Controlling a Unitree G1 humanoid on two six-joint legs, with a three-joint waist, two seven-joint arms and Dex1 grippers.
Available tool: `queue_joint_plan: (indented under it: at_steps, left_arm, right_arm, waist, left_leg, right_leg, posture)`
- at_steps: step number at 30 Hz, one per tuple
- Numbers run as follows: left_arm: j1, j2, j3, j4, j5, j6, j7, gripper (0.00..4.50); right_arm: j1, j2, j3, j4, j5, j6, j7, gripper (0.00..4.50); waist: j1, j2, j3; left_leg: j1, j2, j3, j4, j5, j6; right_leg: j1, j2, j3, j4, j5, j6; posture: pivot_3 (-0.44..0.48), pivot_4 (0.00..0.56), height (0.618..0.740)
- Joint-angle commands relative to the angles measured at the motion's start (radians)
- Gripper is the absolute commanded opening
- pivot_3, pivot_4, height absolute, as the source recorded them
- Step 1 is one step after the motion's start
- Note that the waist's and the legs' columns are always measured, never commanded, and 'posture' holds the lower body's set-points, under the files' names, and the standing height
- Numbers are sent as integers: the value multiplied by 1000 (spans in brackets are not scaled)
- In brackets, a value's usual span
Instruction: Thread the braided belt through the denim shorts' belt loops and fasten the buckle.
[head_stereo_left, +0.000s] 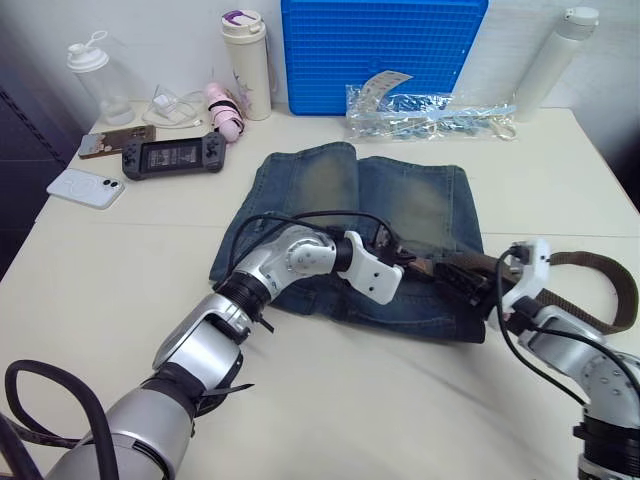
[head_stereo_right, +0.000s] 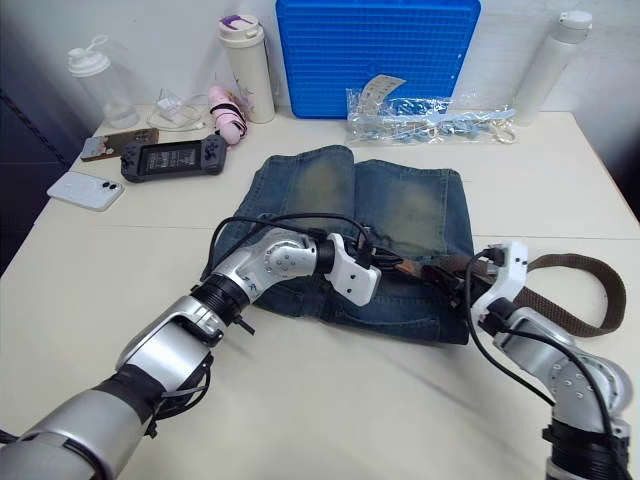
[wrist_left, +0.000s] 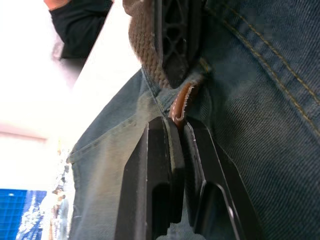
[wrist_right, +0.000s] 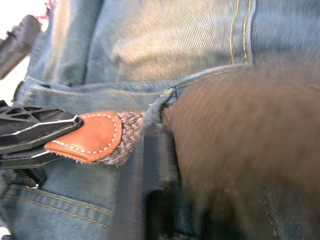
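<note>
the denim shorts (head_stereo_left: 365, 225) lie flat on the pale matte table (head_stereo_left: 140, 300), their faded blue twill washed to a yellowish patch on each leg, with tan stitching along the seams. the waistband runs across the middle of the shorts.

the left gripper (head_stereo_left: 408, 266) reaches along that waistband. in its wrist view the two black fingers (wrist_left: 165, 150) are pressed close together on the smooth tan leather tip (wrist_left: 181, 104) of the braided belt (head_stereo_left: 590, 275), pinching it edge-on. the right wrist view shows the same tip as a rounded orange-brown tab with pale stitching round its border, joined to coarse woven grey-brown braid that comes out from under a narrow denim belt loop (wrist_right: 159, 107).

the right gripper (head_stereo_right: 462, 283) sits at the waistband's right end, just beside the left gripper; its fingers are blurred in its own view, and they are about half open, though i cannot tell whether they hold anything. beyond it the belt's dark brown woven strap trails off the shorts and curls in a flat loop on the table.

at the table's far edge stands a blue plastic grid-textured board (head_stereo_left: 380, 45), with a crinkled clear plastic bag (head_stereo_left: 430, 110) in front of it. to the left are a cream tumbler (head_stereo_left: 247, 65), a black handheld game console (head_stereo_left: 172, 157) and a white phone (head_stereo_left: 85, 187).
</note>
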Motion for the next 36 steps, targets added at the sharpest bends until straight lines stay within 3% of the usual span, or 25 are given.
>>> queue_joint_plan:
  at_steps: [1,9,12,14,15,16,18,21,26,31,34,36]
  left_arm:
    - [-32,8,34,-24,-24,6,-14,0]
    - [-32,23,35,0,4,19,-14,0]
    - [-24,39,38,-11,8,21,-19,0]
    - [-18,54,41,-17,8,23,-24,0]
    - [-17,62,42,-20,10,25,-26,0]
    - [-15,68,44,-25,10,29,-27,0]
    - [-14,69,47,-37,5,46,-27,0]
    - [-9,46,47,-56,-6,76,-20,0]
    - [15,-22,43,-38,-8,147,-2,0]
    - [19,-60,40,-44,23,205,33,0]
    - [25,-69,34,-64,31,225,39,0]
    - [35,-75,27,-88,39,241,42,0]
  right_arm:
    - [39,-111,140,-81,-257,-147,135,2899]
    - [61,-171,429,74,-755,-388,177,2899]
    - [58,-183,438,151,-880,-451,164,2168]
    - [85,-191,401,190,-913,-525,172,1410]
    - [108,-189,366,214,-910,-567,181,750]
    - [134,-192,328,243,-910,-613,190,362]
    - [188,-211,257,316,-922,-706,213,38]
    - [232,-227,138,468,-910,-831,259,38]
    - [211,-240,66,701,-916,-1003,327,38]
    - [177,-216,9,752,-843,-961,371,38]
    - [180,-184,-65,658,-679,-803,427,1123]
    - [197,-181,-124,578,-596,-699,458,2127]
  waist:
    - [1,-1,1]
    - [2,-2,1]
    - [2,-2,1]
    - [2,-2,1]
    - [2,-2,1]
    - [8,-2,1]
    - [12,-2,1]
    - [24,-3,1]
    - [27,-3,1]
    - [20,-2,1]
    - [20,-2,1]
    - [20,-2,0]
  left_leg:
    - [0,0,0,0,0,0]
    - [0,-1,0,1,0,0]
    - [0,-1,0,1,0,0]
    - [0,-1,0,1,0,0]
    - [0,-1,0,1,0,0]
    - [0,-1,0,1,0,0]
    - [0,-1,0,2,0,0]
    - [-1,-3,0,2,0,0]
    - [-1,-3,1,2,0,1]
    - [-1,-3,1,1,0,1]
    - [-1,-3,0,1,0,1]
    - [-1,-2,-1,1,0,1]
  right_leg:
    - [0,0,0,0,0,0]
    - [1,0,0,0,0,1]
    - [1,0,0,0,1,1]
    - [1,0,0,0,1,1]
    - [1,0,0,0,1,1]
    - [1,0,0,0,1,1]
    - [2,0,-1,0,1,1]
    - [3,-1,-2,-1,1,2]
    - [5,-1,-3,-4,2,3]
    - [4,-1,-3,-4,2,3]
    - [4,-1,-3,-4,2,3]
    - [4,-1,-2,-4,2,3]
  posture:
    - [0,150,693]
    - [0,150,693]
    - [0,150,693]
    - [0,150,693]
    - [0,150,693]
    - [0,150,693]
    - [0,150,693]
    - [0,150,693]
    - [0,150,693]
    - [0,150,693]
    - [0,150,693]
    - [0,150,693]
